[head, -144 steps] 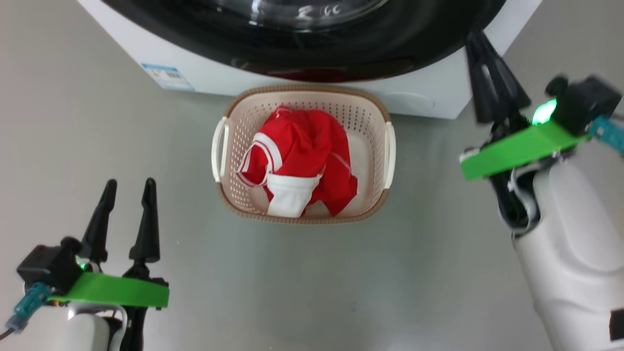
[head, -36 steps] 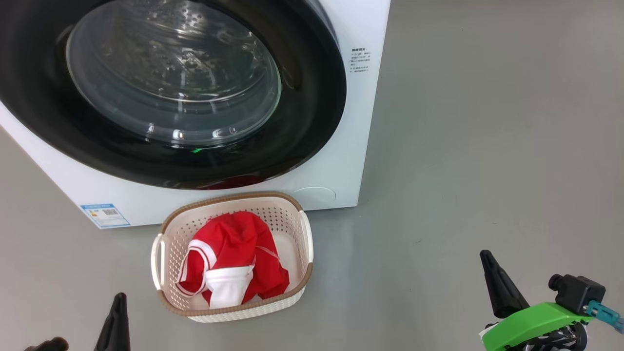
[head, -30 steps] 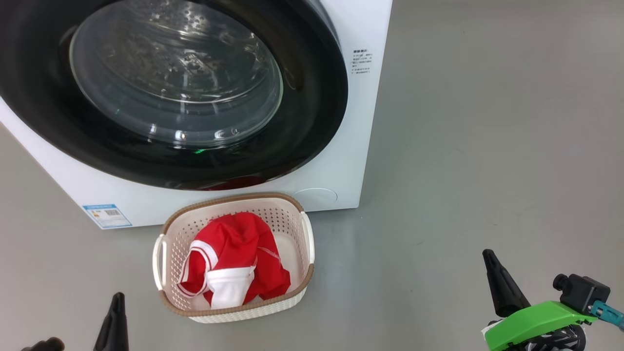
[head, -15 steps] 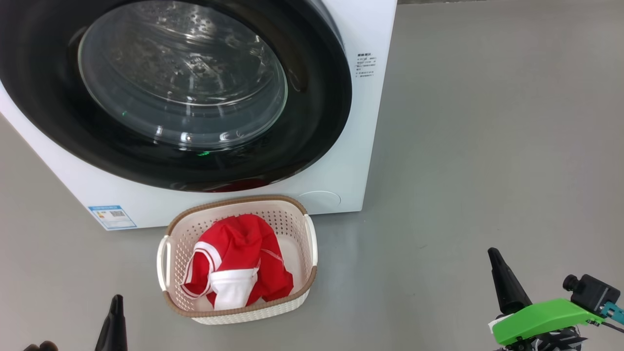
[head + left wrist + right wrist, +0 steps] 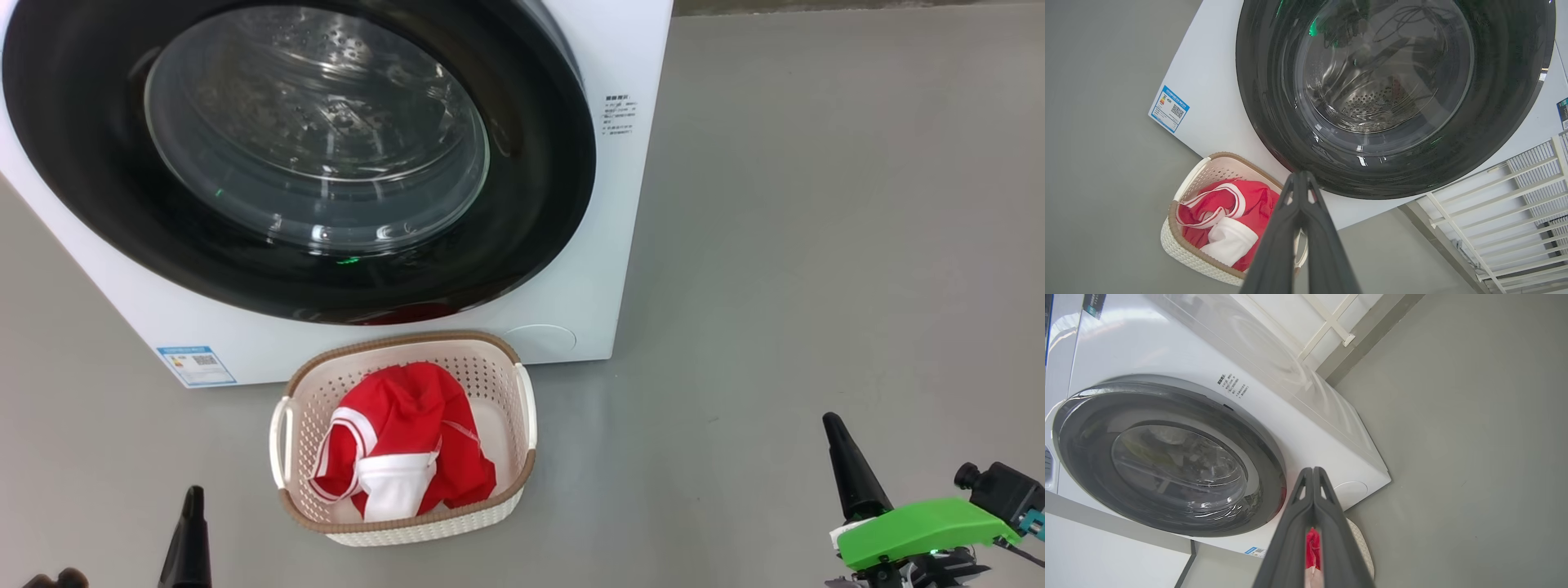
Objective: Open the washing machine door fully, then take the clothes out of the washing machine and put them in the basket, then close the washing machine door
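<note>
The washing machine [image 5: 624, 245] is a white box, and its door [image 5: 531, 204] lies shut against its front, black rim around a glass porthole [image 5: 1384, 73]. On the floor before it stands the cream basket [image 5: 400, 339], holding red clothes [image 5: 404, 437] with white trim. Both also show in the left wrist view: the basket [image 5: 1175, 212] and the clothes [image 5: 1224, 212]. My left gripper [image 5: 1300, 176] is shut on nothing, and its fingers [image 5: 189, 531] rise at the lower left, left of the basket. My right gripper [image 5: 1312, 471] is shut and empty, low at the right [image 5: 841, 457].
Open grey floor [image 5: 816, 245] stretches to the right of the machine. A blue label sticker [image 5: 196, 365] sits on the machine's lower left corner. A white wire rack [image 5: 1515, 196] stands beyond the machine. A white panel [image 5: 1106, 555] lies beside it.
Since 4.8 s ago the head camera has tilted up, my right gripper has dropped from beside the door's edge to low right, and the left fingers have closed. Lately only the view drifts.
</note>
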Motion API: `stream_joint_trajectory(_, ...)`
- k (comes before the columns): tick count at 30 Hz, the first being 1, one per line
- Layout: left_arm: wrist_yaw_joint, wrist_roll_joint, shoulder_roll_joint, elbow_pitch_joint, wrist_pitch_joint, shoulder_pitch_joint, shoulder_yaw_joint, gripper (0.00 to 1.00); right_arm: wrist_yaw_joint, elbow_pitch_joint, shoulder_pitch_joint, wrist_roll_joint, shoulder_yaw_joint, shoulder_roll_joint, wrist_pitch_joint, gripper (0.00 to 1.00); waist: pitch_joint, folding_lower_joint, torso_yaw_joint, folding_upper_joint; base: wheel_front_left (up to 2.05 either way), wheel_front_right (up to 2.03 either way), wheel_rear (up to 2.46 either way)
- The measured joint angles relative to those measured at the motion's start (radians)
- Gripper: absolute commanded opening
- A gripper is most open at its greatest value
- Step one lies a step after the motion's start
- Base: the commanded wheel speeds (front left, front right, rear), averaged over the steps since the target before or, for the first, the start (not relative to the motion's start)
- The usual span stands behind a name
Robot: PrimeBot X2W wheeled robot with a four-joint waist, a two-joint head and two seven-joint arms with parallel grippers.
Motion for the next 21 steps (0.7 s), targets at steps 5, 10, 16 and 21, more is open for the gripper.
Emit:
stream_joint_trajectory(5, 0.0, -0.047, -0.004, 0.0, 0.016, -0.004, 0.005, 0.0, 0.0, -0.004, 0.0, 0.048, -0.013, 0.003, 0.014, 0.0, -0.004, 0.0, 0.003, 0.0, 0.0, 0.0, 0.0)
stream_joint_trajectory(10, 0.0, -0.09, -0.006, 0.0, 0.028, -0.005, 0.01, 0.0, 0.0, -0.007, 0.0, 0.092, -0.021, 0.007, 0.028, 0.0, -0.008, 0.0, 0.007, 0.0, 0.0, 0.0, 0.0)
stream_joint_trajectory(16, 0.0, -0.144, -0.01, 0.0, 0.047, -0.007, 0.016, 0.0, 0.0, -0.01, 0.0, 0.15, -0.029, 0.016, 0.046, 0.0, -0.013, 0.0, 0.011, 0.0, 0.0, 0.0, 0.0)
stream_joint_trajectory(21, 0.0, -0.194, -0.015, 0.0, 0.061, -0.012, 0.022, 0.0, 0.0, -0.015, 0.0, 0.197, -0.041, 0.019, 0.058, 0.0, -0.017, -0.0001, 0.015, 0.0, 0.0, 0.0, 0.0)
